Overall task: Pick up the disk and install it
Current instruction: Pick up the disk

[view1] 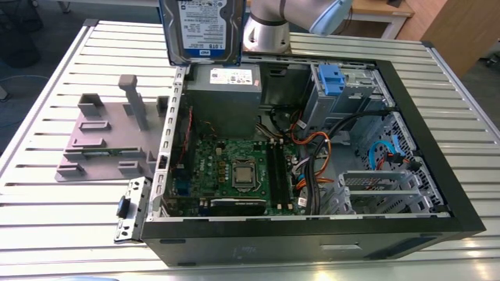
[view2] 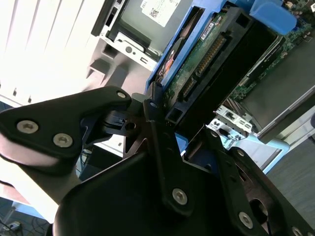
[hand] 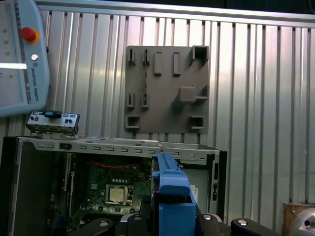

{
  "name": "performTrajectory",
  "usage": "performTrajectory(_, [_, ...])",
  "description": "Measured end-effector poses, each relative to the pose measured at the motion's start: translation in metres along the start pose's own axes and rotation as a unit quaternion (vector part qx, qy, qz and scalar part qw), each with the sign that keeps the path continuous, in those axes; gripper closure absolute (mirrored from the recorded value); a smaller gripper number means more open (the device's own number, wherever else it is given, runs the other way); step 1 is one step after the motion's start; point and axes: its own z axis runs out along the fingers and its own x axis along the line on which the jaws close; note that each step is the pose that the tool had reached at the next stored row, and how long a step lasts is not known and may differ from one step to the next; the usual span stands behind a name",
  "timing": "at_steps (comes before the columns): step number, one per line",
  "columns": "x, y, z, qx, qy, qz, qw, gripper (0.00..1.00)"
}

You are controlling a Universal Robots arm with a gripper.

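The disk [view1: 199, 29] is held aloft at the top of the exterior view, above the open case [view1: 312, 243], clamped by the gripper [view2: 179, 120]. Pickup is judged done. Nothing is seated yet, so installation is left.

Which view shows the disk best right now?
The exterior view: the disk shows its labelled face there. The second wrist view shows its circuit-board side and connectors; the first wrist view, its blue bracket edge-on.

The disk [view1: 199, 29] bears a white, blue-banded printed label [view1: 203, 22]; the grey box [view1: 222, 108] a white printed sticker [view1: 234, 75]
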Motion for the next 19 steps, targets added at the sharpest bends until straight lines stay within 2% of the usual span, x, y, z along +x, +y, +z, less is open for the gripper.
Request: performTrajectory(19, [0.0039, 0.0002, 0.0, 0.0, 0.0, 0.0, 1.0, 0.63])
